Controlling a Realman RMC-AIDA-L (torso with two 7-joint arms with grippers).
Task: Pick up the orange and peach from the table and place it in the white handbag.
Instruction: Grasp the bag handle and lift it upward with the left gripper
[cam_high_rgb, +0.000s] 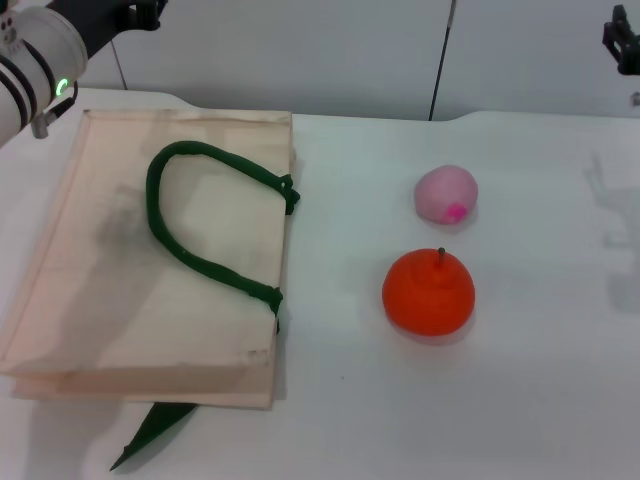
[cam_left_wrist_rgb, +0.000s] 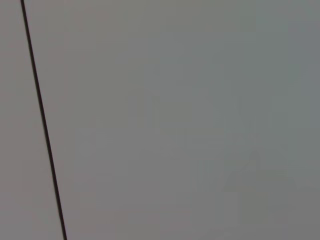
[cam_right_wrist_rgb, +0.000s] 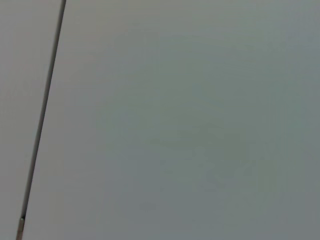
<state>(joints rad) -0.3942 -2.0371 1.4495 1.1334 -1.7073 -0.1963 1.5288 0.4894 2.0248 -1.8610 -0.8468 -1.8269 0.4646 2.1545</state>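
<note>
The white surface (cam_high_rgb: 540, 400) stands before a pale wall. In the head view, the white handbag (cam_high_rgb: 100, 300) lies flat on the left, its green handle (cam_high_rgb: 195, 250) on top. The peach (cam_high_rgb: 446, 194) sits to the right, the orange (cam_high_rgb: 428, 291) just nearer. My left arm (cam_high_rgb: 35, 60) is raised at far left, my right gripper (cam_high_rgb: 622, 40) at far right; their jaws I cannot tell. Both wrist views show only wall. Nothing is grasped yet, so I judge the next move is reaching down to one fruit.
</note>
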